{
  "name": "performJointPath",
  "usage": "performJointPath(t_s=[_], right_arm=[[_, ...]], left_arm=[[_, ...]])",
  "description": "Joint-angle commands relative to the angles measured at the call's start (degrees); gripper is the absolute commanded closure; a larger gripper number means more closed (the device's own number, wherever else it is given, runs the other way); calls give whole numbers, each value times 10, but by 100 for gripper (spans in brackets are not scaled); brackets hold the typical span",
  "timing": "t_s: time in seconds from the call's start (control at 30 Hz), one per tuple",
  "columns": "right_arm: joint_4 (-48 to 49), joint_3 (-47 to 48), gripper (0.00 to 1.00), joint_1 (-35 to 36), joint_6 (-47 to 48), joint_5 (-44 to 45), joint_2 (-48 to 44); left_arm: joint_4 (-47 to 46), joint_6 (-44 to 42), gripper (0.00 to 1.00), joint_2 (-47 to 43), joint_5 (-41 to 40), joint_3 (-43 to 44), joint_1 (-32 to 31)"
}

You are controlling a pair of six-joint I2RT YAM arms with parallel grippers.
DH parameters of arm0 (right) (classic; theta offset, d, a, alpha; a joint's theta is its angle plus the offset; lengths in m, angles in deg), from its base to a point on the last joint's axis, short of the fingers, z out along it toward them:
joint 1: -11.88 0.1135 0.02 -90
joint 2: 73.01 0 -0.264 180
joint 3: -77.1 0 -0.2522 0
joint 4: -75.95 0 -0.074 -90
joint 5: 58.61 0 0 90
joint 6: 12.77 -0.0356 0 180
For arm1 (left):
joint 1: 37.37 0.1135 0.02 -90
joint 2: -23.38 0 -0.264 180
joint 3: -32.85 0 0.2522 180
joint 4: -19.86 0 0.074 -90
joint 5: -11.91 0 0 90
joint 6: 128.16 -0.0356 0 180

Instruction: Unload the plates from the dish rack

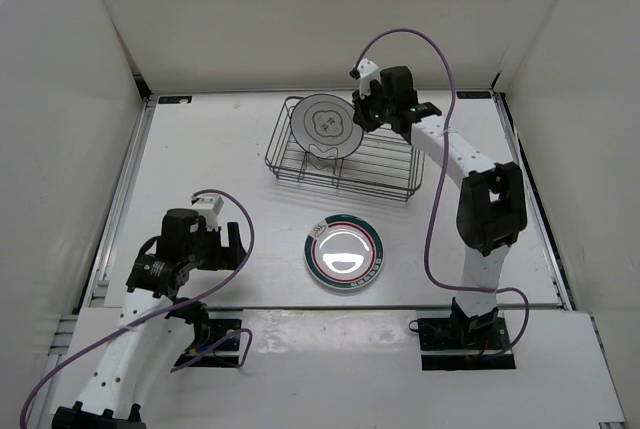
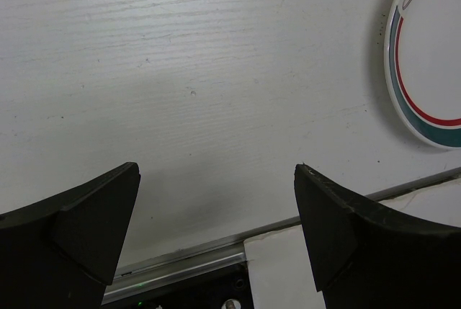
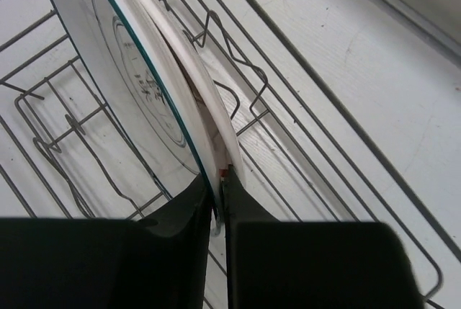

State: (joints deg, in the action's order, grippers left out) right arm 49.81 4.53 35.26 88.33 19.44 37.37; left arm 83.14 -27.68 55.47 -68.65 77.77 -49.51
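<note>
Wires of the dish rack at 12 o'clock are threatening to catch the plate that the right gripper is squeezing by its rim, making it slip and drop.

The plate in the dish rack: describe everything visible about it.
The plate is round, white and glossy, like ceramic, with a thin dark flower-like outline on the face toward the top camera. It stands on edge at the left end of the wire dish rack, its lower rim among the wavy dividers. The right wrist view shows a thin teal line along its rim. The right end effector is shut on its edge.
</note>
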Motion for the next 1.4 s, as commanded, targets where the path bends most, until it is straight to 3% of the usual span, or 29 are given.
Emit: performJointPath(t_s=[0.0,0.27,0.63,0.97,1.1,1.37], right_arm=[[18,67,100,-2,-35,24,-72],[-12,78,100,-1,-43,82,-130],[-62,-5,100,-4,-84,219,-261],[-180,-224,100,-33,-250,317,-471],[-229,-340,100,-54,-335,340,-607],[-413,-433,100,-54,-416,414,-792]], left_arm=[[-2,-2,0,-2,-4,1,-1],[-1,-3,0,-8,-2,1,-2],[0,0,0,-18,-1,1,-2],[0,-1,0,-35,-5,0,-3],[3,0,0,-41,-5,0,-1],[1,1,0,-44,1,0,-10]])
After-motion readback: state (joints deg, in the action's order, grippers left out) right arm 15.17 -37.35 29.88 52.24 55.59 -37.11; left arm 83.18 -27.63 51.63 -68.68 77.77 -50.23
